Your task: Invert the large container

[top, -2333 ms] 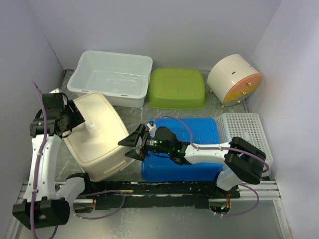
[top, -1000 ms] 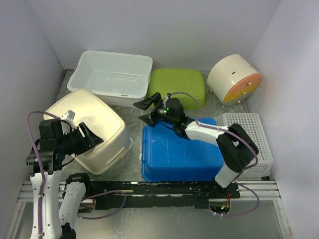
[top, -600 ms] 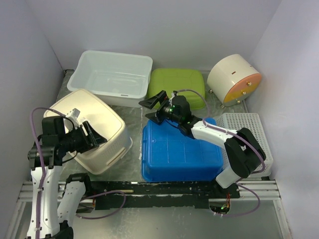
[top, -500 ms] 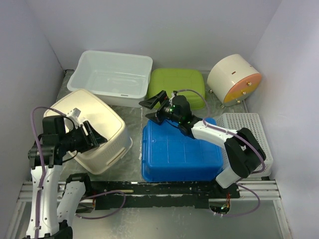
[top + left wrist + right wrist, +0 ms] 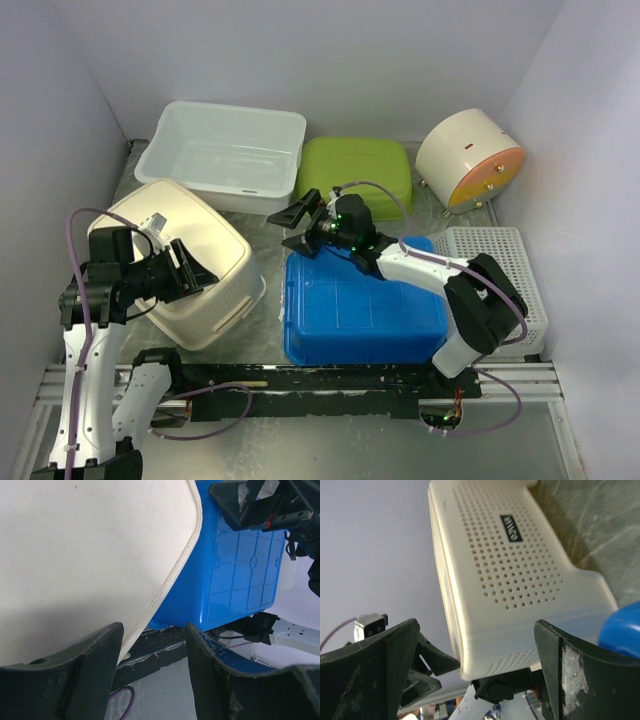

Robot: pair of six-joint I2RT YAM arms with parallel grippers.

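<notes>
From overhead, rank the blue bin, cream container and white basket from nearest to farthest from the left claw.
1. cream container, left side, at the left gripper
2. blue bin, centre
3. white basket, far right

Back row: clear tub (image 5: 215,190), green tub (image 5: 355,177) inverted, round cream drum (image 5: 468,157) on its side. Front: blue crate (image 5: 365,310) inverted, white mesh tray (image 5: 505,262) just right of it.

right gripper (image 5: 476,630): jaws wide apart | large container (image 5: 520,565): cream, perforated wall, black label, dead ahead | blue bin (image 5: 622,627): corner peeking, right edge | desk (image 5: 600,525): grey, upper right
</notes>
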